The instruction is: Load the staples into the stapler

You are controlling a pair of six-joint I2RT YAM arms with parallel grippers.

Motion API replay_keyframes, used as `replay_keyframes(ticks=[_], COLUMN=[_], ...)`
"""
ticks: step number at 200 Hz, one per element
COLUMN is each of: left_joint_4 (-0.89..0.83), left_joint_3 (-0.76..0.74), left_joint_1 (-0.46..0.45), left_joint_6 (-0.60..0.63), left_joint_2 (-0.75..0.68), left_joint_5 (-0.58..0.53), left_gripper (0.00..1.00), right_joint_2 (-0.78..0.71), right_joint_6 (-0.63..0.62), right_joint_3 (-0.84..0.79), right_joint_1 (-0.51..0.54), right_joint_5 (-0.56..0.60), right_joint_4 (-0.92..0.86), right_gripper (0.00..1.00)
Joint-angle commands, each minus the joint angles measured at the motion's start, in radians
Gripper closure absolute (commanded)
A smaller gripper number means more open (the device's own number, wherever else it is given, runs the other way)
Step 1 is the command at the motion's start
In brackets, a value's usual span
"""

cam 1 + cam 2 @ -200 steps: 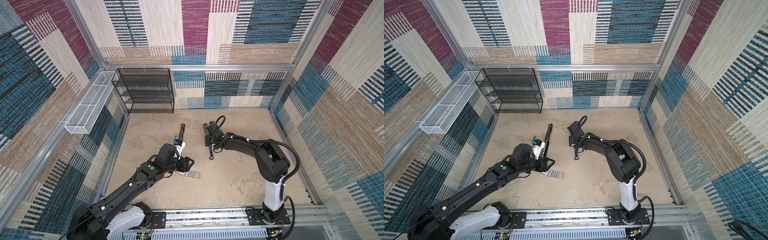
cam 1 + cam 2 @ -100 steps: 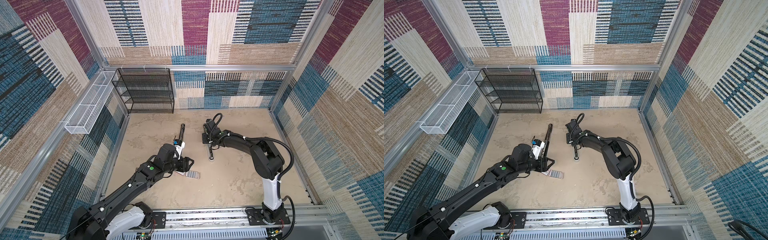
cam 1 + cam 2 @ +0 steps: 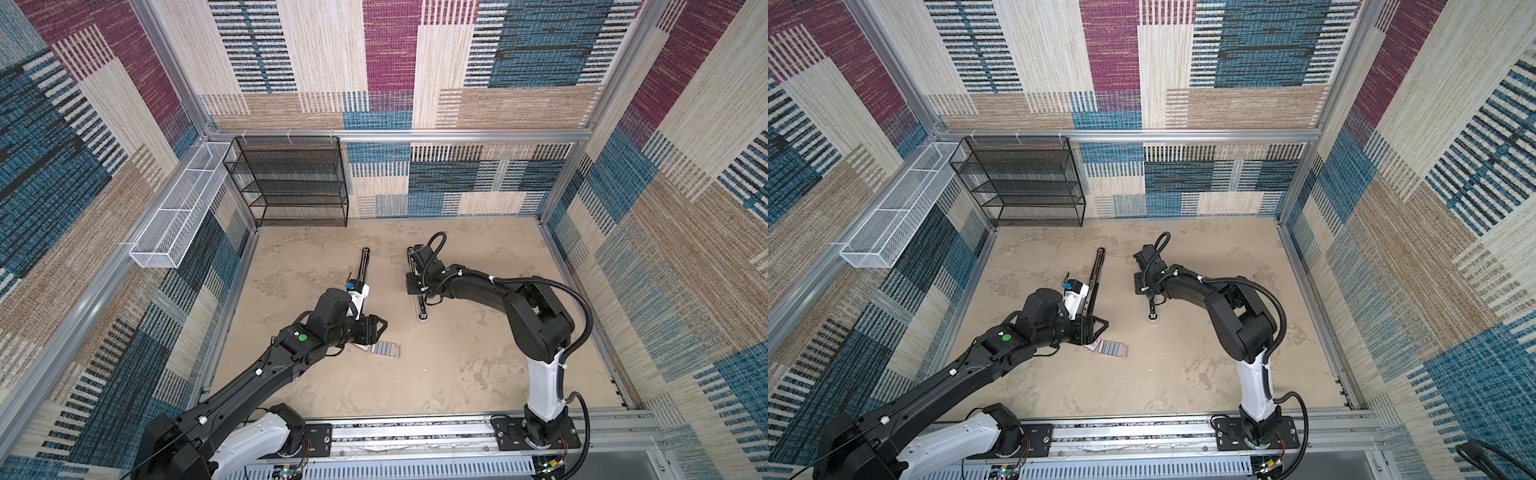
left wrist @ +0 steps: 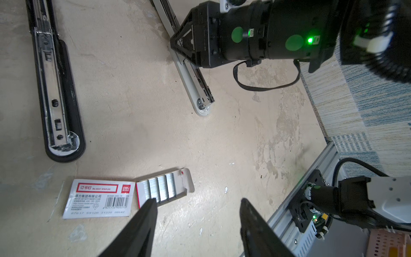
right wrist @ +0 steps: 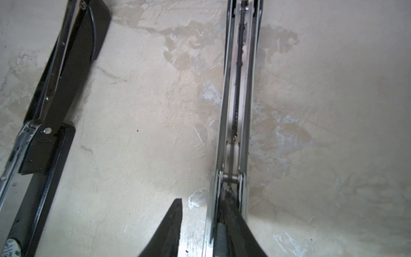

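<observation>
On the mottled table [image 3: 457, 374], the right gripper [image 5: 203, 209], jaws apart, has one finger in the open stapler [image 5: 236, 100] while the left gripper [image 4: 198, 201], jaws also apart, hovers beside the white box [image 4: 97, 198] over the staples [image 4: 161, 189], where a low, square pinch on one strip looks wisest.

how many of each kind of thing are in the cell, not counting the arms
long stapler pieces: 2
white staple box: 1
tray of staples: 1
black wire shelf: 1
white wire basket: 1
total: 6
</observation>
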Motion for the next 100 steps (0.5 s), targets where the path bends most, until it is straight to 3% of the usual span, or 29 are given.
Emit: replay_keyframes(ticks=[1, 100], left_joint_4=[0.012, 0.023], left_joint_3=[-0.004, -0.015], left_joint_1=[0.0, 0.0], left_joint_6=[-0.009, -0.015], left_joint_2=[-0.004, -0.007], left_joint_5=[-0.007, -0.003], left_gripper=[0.38, 0.38], right_joint_2=[-0.016, -0.13], right_joint_6=[0.015, 0.057], right_joint_3=[-0.014, -0.176], right_joint_1=[0.006, 0.044], right_joint_5=[-0.016, -0.041], right_joint_4=[0.002, 0.0], right_gripper=[0.64, 0.64])
